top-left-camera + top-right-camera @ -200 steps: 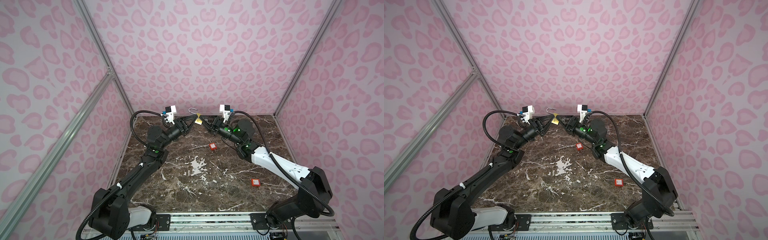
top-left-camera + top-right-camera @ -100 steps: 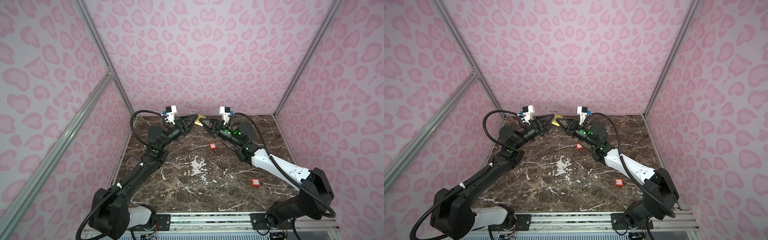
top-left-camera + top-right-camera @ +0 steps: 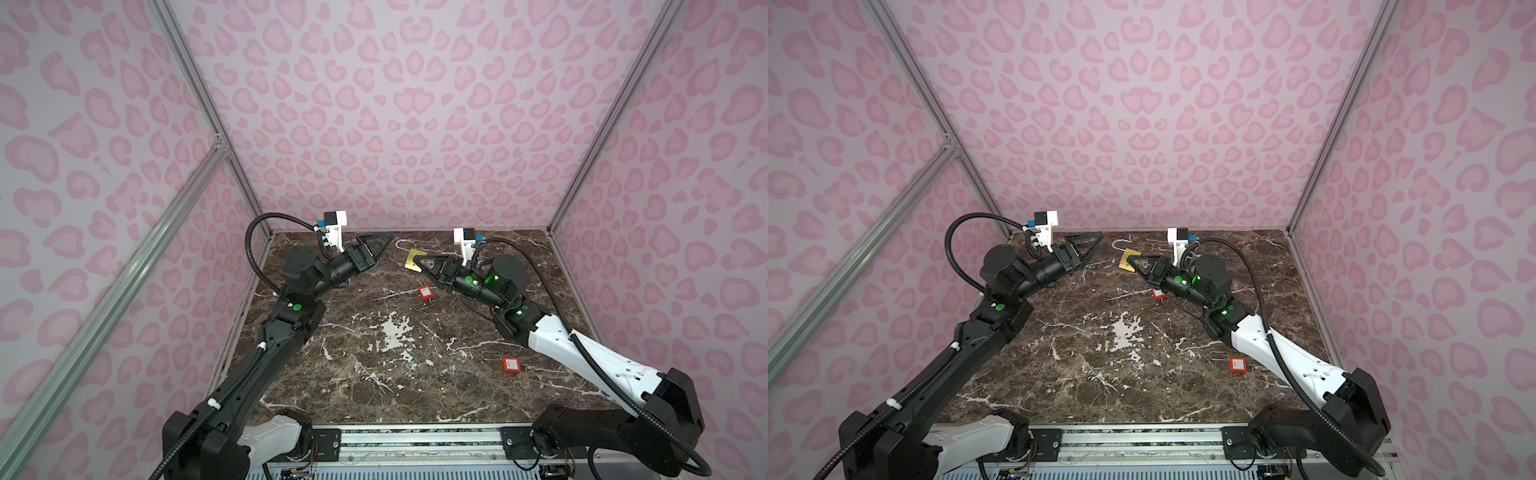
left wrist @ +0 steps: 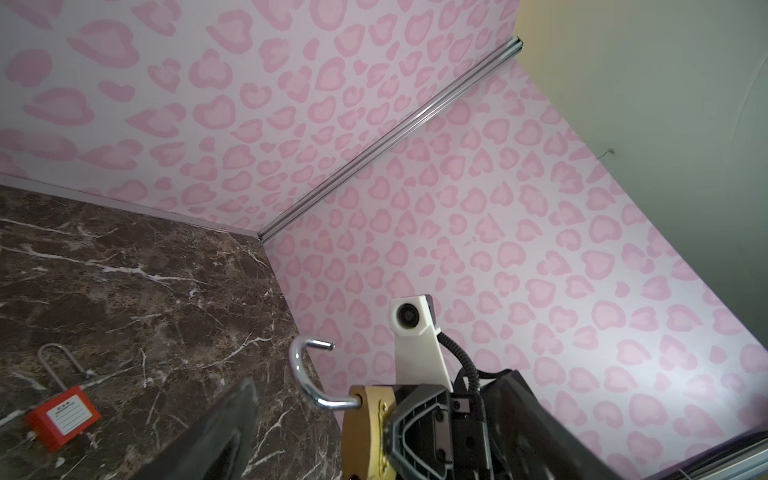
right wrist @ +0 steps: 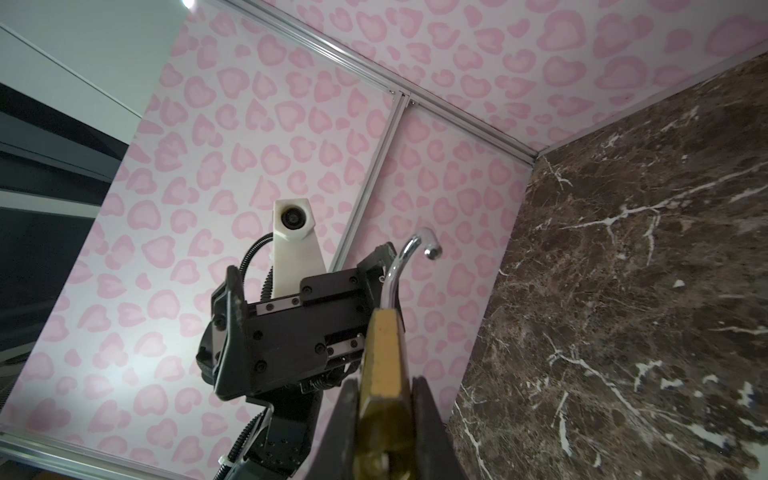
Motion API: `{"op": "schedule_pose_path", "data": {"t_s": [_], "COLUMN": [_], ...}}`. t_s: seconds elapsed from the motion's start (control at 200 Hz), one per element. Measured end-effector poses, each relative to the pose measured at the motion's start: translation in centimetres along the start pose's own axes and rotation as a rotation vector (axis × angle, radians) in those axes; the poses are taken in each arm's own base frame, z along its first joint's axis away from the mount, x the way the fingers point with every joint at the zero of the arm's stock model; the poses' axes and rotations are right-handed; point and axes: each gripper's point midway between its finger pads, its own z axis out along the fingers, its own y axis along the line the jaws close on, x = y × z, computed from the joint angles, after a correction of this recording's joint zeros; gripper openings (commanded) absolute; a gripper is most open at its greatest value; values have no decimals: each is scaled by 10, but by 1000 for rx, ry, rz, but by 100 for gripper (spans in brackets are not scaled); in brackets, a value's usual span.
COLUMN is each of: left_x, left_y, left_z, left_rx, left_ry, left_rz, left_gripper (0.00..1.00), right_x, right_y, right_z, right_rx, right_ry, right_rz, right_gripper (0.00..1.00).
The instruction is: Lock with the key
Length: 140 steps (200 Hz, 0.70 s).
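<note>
Marble tabletop (image 3: 374, 374), pink-print walls (image 3: 395, 104), left end effector (image 3: 383, 248) wide, right end effector (image 3: 420, 263) gripping padlock (image 3: 411, 257)

A lab test booth: pink-patterned panels (image 3: 415, 104), aluminium framing (image 3: 100, 316), marble tabletop (image 3: 415, 395).

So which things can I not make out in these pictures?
Keyhole of the brass padlock: right wrist view, covered by the right claw; left wrist view, cut off by the bottom edge.
Label text on the red padlock: left wrist view, too small.
Any key: top views, too small to find.
</note>
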Motion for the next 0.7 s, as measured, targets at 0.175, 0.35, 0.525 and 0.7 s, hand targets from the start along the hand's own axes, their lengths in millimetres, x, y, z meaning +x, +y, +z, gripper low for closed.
{"op": "schedule_pose_path", "data": {"t_s": [0.175,0.35,0.525,0.7], "left_x": [15,29,35,38], "left_y": [-2,4,-7,-21], "left_z": [-16,-17,-13,-17], "left_rx": [-49,-55,-5,37], "left_ry": [58,127,188,207], "left_rz": [94,108,111,124], "left_gripper": [92,89,88,88], "right_x": [19,45,50,47], "right_y": [-7,0,13,27], "right_z": [1,-4,-10,-8], "right_rx": [43,17,-24,-78], "right_ry": [111,210,237,255], "right_rz": [-47,-64,-66,-75], "right_gripper": [0,0,0,0]}}
